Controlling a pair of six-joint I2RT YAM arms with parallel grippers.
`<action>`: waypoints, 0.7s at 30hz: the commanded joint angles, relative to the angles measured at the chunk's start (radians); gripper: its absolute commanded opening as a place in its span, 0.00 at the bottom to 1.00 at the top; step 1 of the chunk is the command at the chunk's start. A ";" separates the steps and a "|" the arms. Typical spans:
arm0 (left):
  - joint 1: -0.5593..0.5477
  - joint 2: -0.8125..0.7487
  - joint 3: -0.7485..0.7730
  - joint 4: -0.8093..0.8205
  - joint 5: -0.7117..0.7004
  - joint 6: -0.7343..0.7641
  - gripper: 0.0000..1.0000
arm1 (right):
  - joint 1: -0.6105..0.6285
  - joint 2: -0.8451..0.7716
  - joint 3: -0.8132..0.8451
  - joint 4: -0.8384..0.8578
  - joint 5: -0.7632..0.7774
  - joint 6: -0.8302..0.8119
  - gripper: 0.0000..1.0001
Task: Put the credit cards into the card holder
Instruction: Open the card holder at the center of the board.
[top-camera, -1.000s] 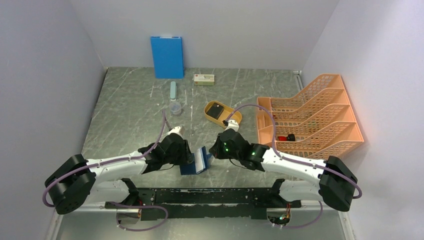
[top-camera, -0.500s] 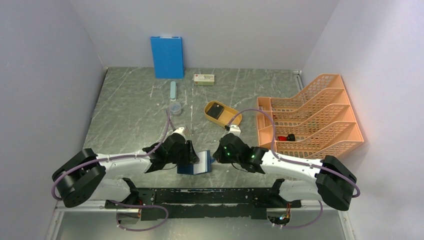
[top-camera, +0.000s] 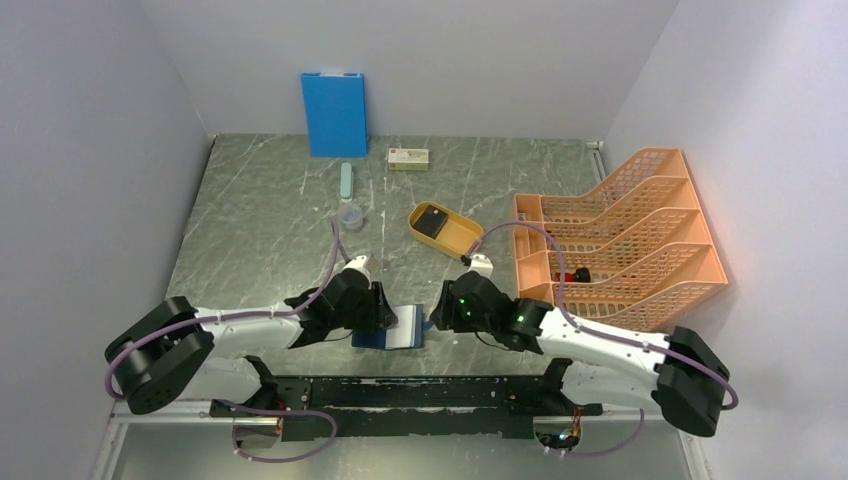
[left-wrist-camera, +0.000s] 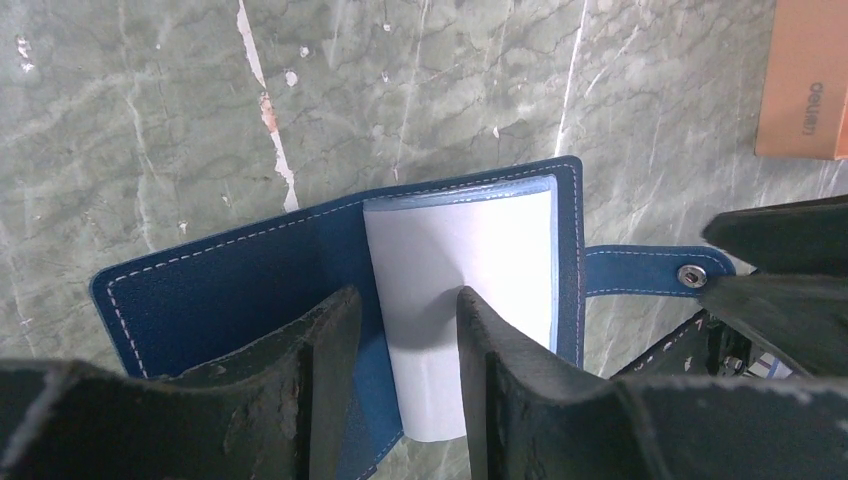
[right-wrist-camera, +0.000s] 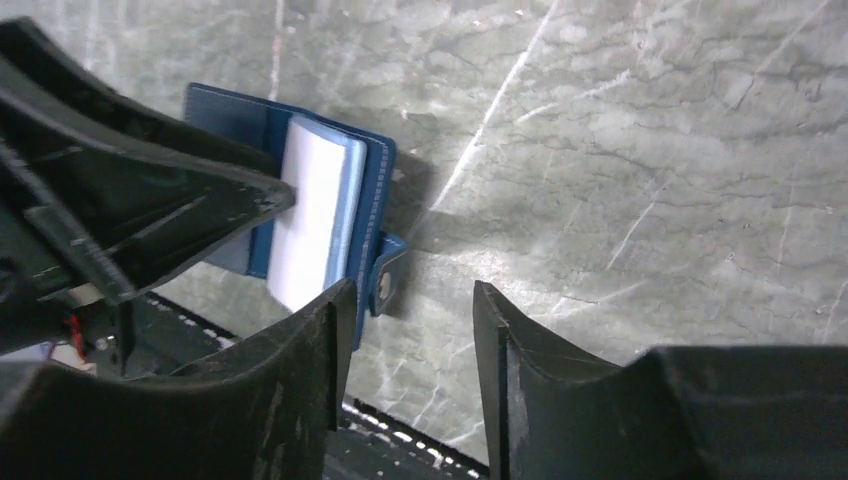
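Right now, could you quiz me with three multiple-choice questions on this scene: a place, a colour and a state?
1. Where does the card holder lie?
A at the far edge
B between the left gripper and right gripper
C on the floor
2. What colour is the tall board at the back?
A red
B green
C blue
3. The card holder is:
A open
B snapped shut
C torn in half

Answers: B, one gripper sits on each side of it; C, it is plainly blue; A, its pale inner leaves show.
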 joint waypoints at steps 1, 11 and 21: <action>-0.005 0.015 -0.043 -0.036 -0.042 0.022 0.47 | 0.005 -0.089 0.069 -0.074 -0.020 -0.045 0.52; -0.005 0.017 -0.047 -0.032 -0.050 0.012 0.46 | 0.067 0.058 0.138 0.127 -0.236 -0.050 0.46; -0.004 -0.008 -0.057 -0.059 -0.066 0.007 0.46 | 0.066 0.239 0.067 0.221 -0.115 0.076 0.35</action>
